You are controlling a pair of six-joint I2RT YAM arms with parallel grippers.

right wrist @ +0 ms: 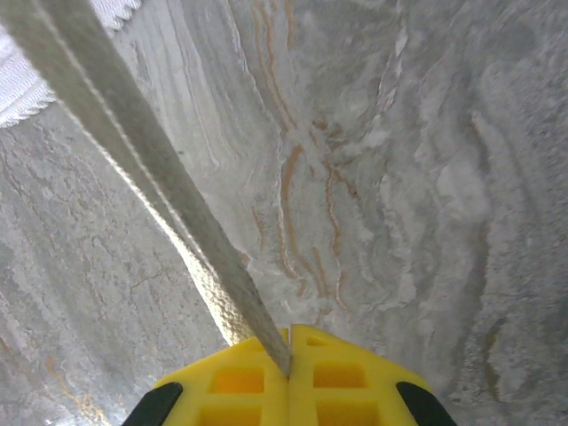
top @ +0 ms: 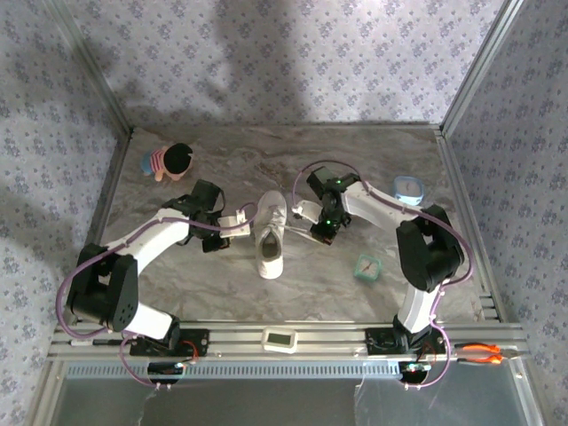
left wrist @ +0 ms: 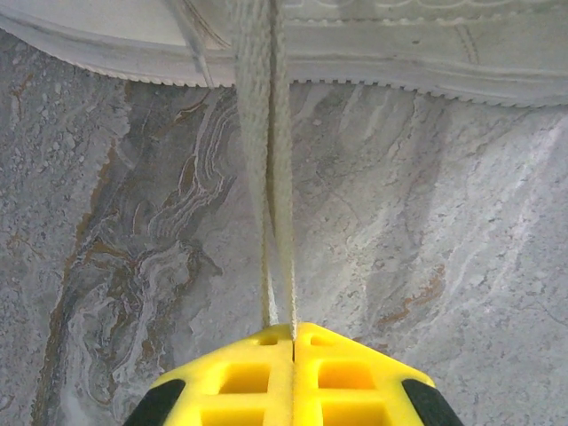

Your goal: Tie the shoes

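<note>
A white sneaker [top: 271, 238] lies on the marble table between my two arms, toe toward the far edge. Left of its lacing, my left gripper [top: 235, 222] is shut on a white lace [left wrist: 259, 133]. In the left wrist view the yellow jaws [left wrist: 294, 331] pinch a doubled strand that runs taut up to the shoe's side [left wrist: 399, 53]. On the shoe's right, my right gripper [top: 305, 211] is shut on the other lace [right wrist: 133, 151]. That lace stretches diagonally from the yellow jaws [right wrist: 289, 337] to the shoe [right wrist: 22, 89] at the upper left.
A small doll [top: 169, 161] with black hair lies at the back left. At the right are a blue and white round object [top: 407, 188] and a small teal clock [top: 366, 267]. On the near rail lie a white device [top: 279, 339] and orange pliers [top: 484, 353].
</note>
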